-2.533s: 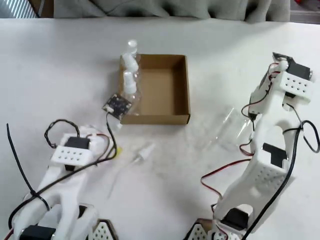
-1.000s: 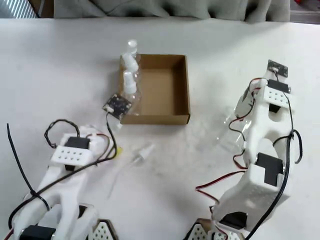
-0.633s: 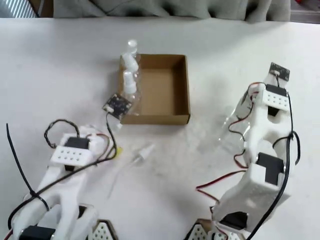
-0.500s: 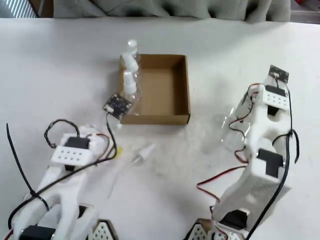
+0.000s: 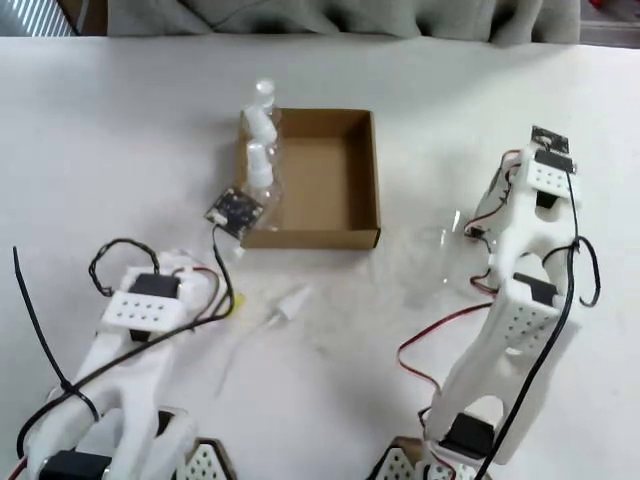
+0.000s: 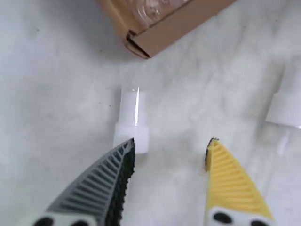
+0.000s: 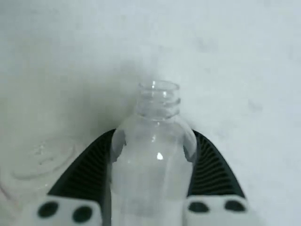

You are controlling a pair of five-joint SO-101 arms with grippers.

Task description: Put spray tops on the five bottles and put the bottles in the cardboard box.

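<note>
Our right gripper (image 7: 154, 139) clasps the uncapped bottle (image 7: 153, 165) between its fingers, while our left gripper (image 6: 170, 143) gapes above the desk (image 6: 47, 70), a spray top (image 6: 132, 120) lying just off its grey tip.

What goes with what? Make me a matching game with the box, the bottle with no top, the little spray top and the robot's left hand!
Things:
1. cardboard box
2. uncapped bottle
3. spray top
4. left gripper

Descriptions:
A. held between the fingers of the right gripper
B. open, with nothing in it
C. lying on the table by the tip of the gray finger
D. brown, with capped bottles at its edge

Right pairs: 1-D, 2-A, 3-C, 4-B.
</note>
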